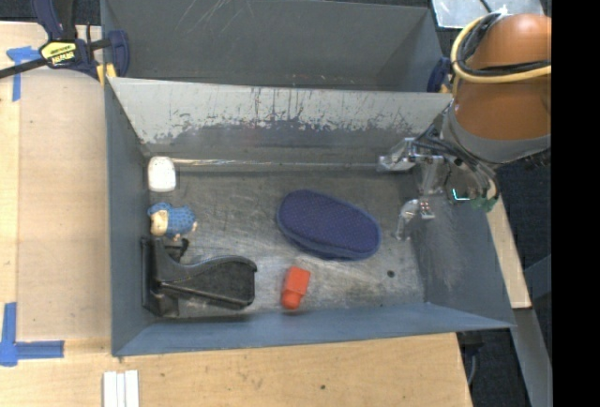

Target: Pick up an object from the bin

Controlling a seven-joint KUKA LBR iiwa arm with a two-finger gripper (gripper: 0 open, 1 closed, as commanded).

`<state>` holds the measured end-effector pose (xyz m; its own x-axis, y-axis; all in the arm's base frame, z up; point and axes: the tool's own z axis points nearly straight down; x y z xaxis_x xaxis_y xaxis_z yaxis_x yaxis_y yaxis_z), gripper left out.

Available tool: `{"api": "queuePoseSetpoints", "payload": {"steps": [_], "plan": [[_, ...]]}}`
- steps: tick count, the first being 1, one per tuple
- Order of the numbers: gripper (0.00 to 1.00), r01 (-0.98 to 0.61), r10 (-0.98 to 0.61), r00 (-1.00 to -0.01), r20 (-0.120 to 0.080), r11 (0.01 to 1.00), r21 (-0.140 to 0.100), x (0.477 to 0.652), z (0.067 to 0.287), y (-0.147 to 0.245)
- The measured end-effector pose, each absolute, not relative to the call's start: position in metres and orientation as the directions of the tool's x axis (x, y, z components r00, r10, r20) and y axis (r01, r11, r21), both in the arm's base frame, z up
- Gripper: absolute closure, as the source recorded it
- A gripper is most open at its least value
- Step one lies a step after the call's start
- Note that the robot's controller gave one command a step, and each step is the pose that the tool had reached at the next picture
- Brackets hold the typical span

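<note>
My gripper [404,188] hangs at the right side of the bin, close to the right wall, its two metal fingers apart and nothing between them. A dark blue oval pad [328,224] lies on the bin floor just to the gripper's left, apart from the fingers. In front of the pad lies a small red cylinder [295,288], near the front wall.
A black flat tool [198,283] lies in the front left corner. Above it sits a small blue and beige piece [172,221], and a white block [162,174] rests by the left wall. The arm's orange cover overhangs the bin's right rim.
</note>
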<state>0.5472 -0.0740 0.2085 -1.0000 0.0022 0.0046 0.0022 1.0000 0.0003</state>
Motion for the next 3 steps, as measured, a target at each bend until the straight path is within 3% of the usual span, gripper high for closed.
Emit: {"api": "queuePoseSetpoints", "payload": {"steps": [1,2,3], "plan": [[0.0,-0.228,-0.228,-0.974,0.003,0.974,-0.003,0.578,0.081,-0.023],[1.0,-0.227,-0.227,-0.974,-0.001,0.974,-0.005,0.579,0.084,-0.024],[1.0,-0.308,-0.308,-0.951,-0.012,0.951,-0.005,0.588,0.222,-0.036]]}}
